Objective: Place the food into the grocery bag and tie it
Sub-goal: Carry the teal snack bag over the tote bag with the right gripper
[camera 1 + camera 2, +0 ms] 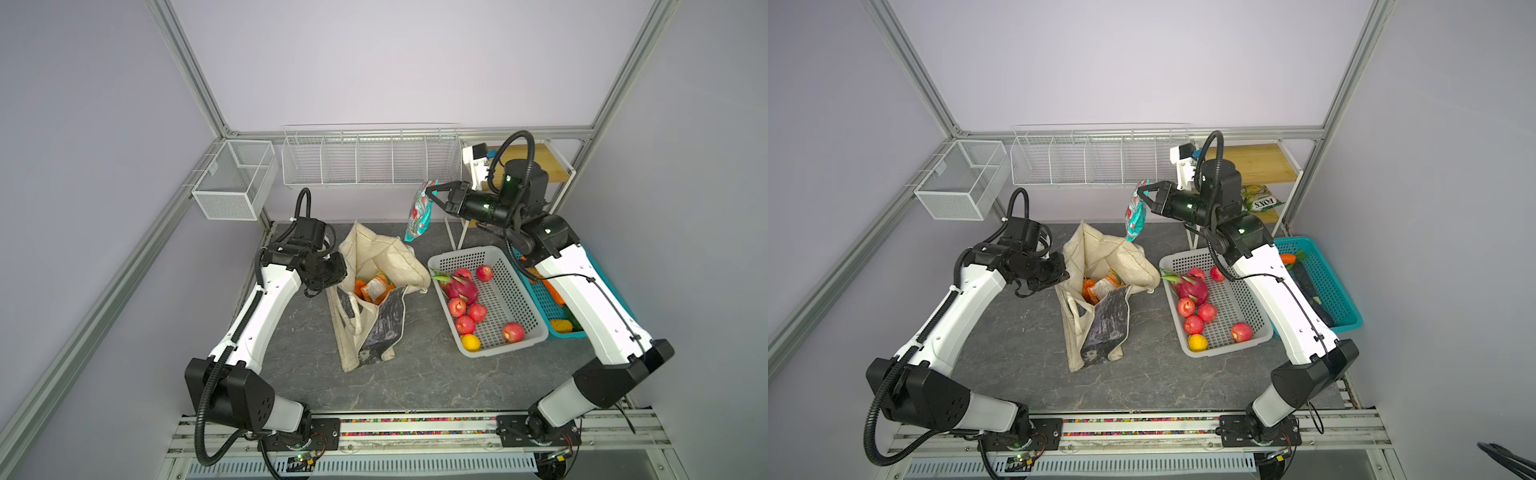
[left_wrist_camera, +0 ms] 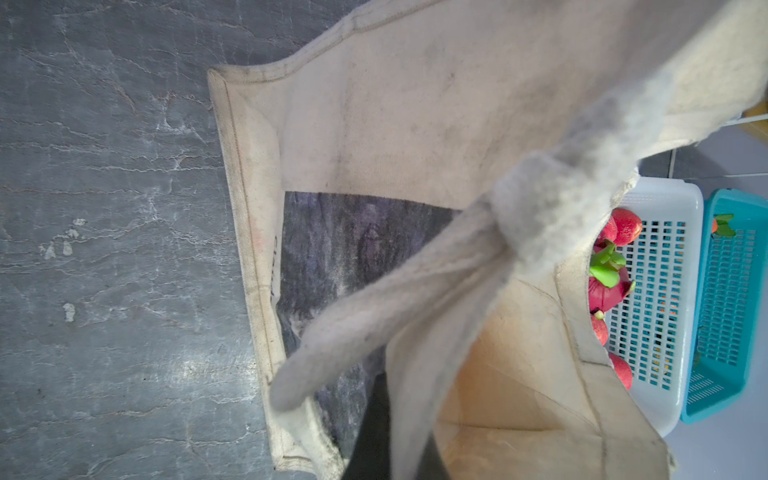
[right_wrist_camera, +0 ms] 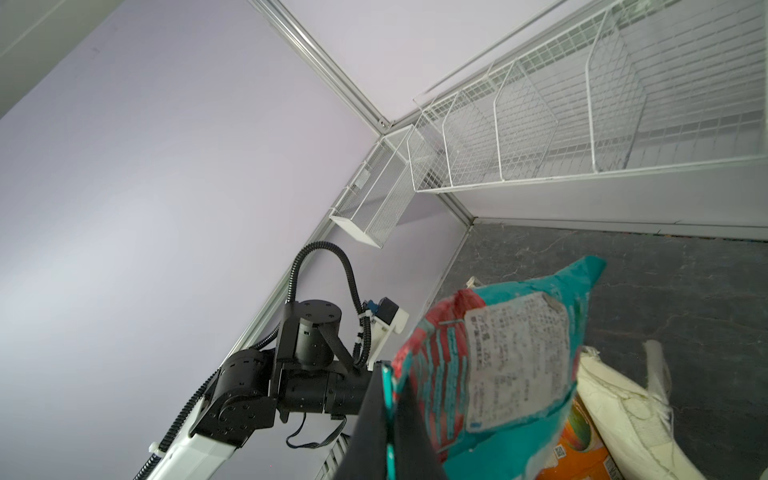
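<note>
1. The right gripper (image 1: pixel 428 191) is clamped shut on the top edge of a teal snack packet (image 1: pixel 419 216), which is held in the air.
2. The packet hangs from the jaws with its long axis nearly vertical. Its lower end points down towards the far right rim of the grocery bag (image 1: pixel 399 257).
3. The cream grocery bag slumps on the tabletop, and its mouth opens upward. Orange packets (image 1: pixel 374 289) already lie inside it.
4. Relative to the bag, the held packet is above the mouth, beyond it and a little to its right. It is not yet over the opening.
5. My judgement is that the coming move must carry the packet towards the robot and leftward, then lower it.
6. The left gripper (image 2: pixel 372 419) is closed at the bag's left rim. In the left wrist view it appears to pinch cream fabric beside a strap, probably propping the mouth open.
7. The right arm is the nearer one to the packet. To the right of the bag, a white basket (image 1: pixel 465 253) holds red apples and a yellow fruit.
</note>
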`<state>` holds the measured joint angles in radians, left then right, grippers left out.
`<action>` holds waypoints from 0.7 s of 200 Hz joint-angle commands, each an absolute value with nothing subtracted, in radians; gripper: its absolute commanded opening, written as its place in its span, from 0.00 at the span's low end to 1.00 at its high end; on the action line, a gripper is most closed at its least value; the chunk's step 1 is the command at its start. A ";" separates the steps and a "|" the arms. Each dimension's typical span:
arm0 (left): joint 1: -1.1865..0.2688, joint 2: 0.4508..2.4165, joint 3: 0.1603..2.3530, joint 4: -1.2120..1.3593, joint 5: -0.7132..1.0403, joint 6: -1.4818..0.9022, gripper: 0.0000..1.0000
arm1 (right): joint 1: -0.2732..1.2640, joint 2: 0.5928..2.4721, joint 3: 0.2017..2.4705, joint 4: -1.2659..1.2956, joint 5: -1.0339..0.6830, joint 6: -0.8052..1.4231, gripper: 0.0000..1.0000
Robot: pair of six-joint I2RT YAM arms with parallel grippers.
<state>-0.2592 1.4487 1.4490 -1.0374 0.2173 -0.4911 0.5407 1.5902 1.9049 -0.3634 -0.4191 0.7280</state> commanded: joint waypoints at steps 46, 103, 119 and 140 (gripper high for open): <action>-0.256 1.450 1.513 -1.134 0.181 -0.425 0.00 | 0.671 1.646 1.839 -0.320 -0.460 0.718 0.07; -0.247 1.442 1.528 -1.154 0.151 -0.410 0.00 | 0.757 1.744 1.884 -0.362 -0.498 0.686 0.07; -0.247 1.440 1.532 -1.152 0.152 -0.411 0.00 | 0.771 1.765 1.900 -0.383 -0.503 0.668 0.07; -0.246 1.430 1.529 -1.154 0.141 -0.411 0.00 | 0.784 1.789 1.918 -0.415 -0.506 0.642 0.07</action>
<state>-0.2527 1.4490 1.4963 -1.1137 0.1642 -0.4313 0.7692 1.7821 1.8671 -0.4095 -0.4770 0.6952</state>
